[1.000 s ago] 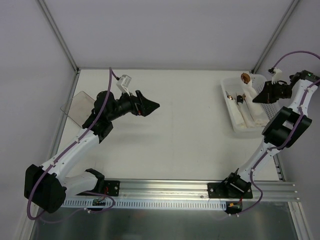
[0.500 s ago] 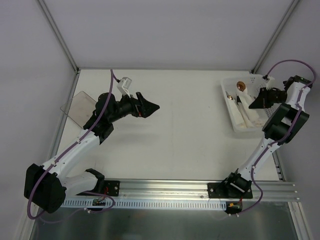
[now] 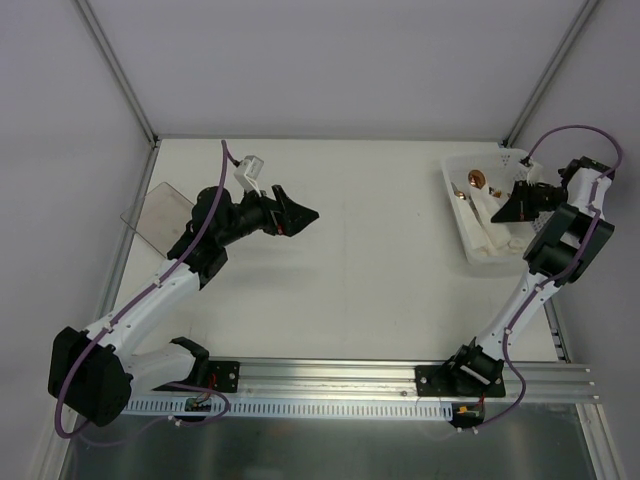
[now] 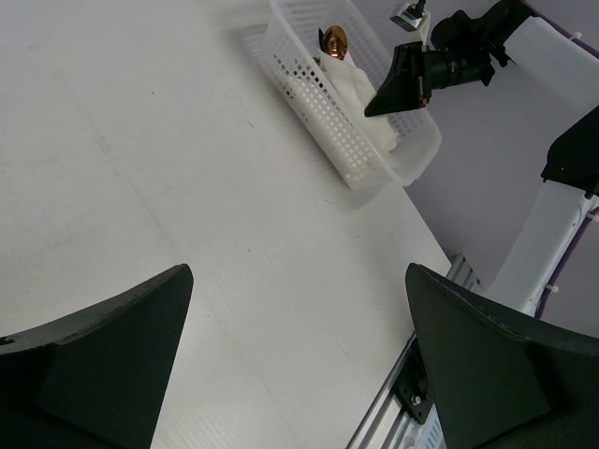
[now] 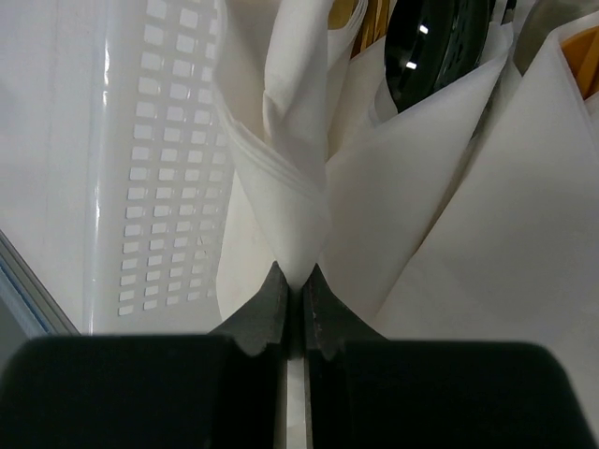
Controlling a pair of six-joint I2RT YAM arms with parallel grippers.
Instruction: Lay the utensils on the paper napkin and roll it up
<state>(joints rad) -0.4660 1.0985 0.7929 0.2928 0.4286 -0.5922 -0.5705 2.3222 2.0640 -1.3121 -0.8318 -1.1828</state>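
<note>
My right gripper [image 5: 295,273] is shut on a fold of a white paper napkin [image 5: 281,168] and hangs over the white perforated basket [image 3: 457,215]. More white napkin sheets [image 5: 487,206] lie around it. Among them sit utensils: a dark glossy spoon bowl [image 5: 435,37] and tan pieces [image 5: 360,14]. A brown round-headed utensil [image 3: 477,180] shows at the basket's far end, the same utensil [image 4: 334,39] in the left wrist view. My left gripper [image 3: 308,212] hangs open over the bare table at mid-left, nothing between its fingers [image 4: 103,365].
A clear smoky plastic container [image 3: 158,215] lies at the table's left edge, behind the left arm. The basket [image 4: 328,122] stands at the far right near the wall. An aluminium rail [image 3: 330,375] runs along the near edge.
My right gripper has shifted left and slightly nearer over the basket, still shut on the napkin. The brown-headed utensil has slid nearer too. The left arm has barely moved.
</note>
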